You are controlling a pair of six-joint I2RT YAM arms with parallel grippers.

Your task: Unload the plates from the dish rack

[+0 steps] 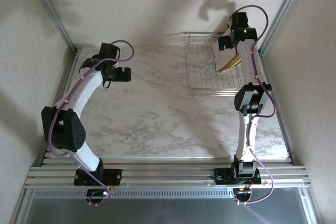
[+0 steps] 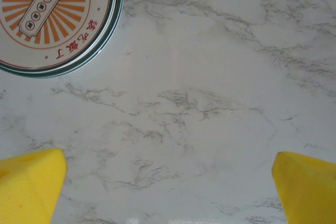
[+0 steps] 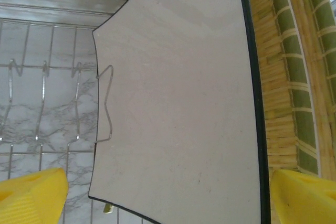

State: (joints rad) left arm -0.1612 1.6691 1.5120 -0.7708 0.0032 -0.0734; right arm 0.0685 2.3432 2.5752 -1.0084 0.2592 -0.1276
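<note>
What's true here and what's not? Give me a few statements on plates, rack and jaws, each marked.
1. The left gripper has its jaws open with nothing between them. True.
2. A round plate lies flat on the table. True.
3. The rack sits on the left side of the table. False: it is at the far right, where the right arm reaches.
4. The right gripper has its jaws shut on a round plate. False: the jaws are open, one on either side of a whitish square plate.
5. A striped plate stands right beside the square plate. True.
</note>
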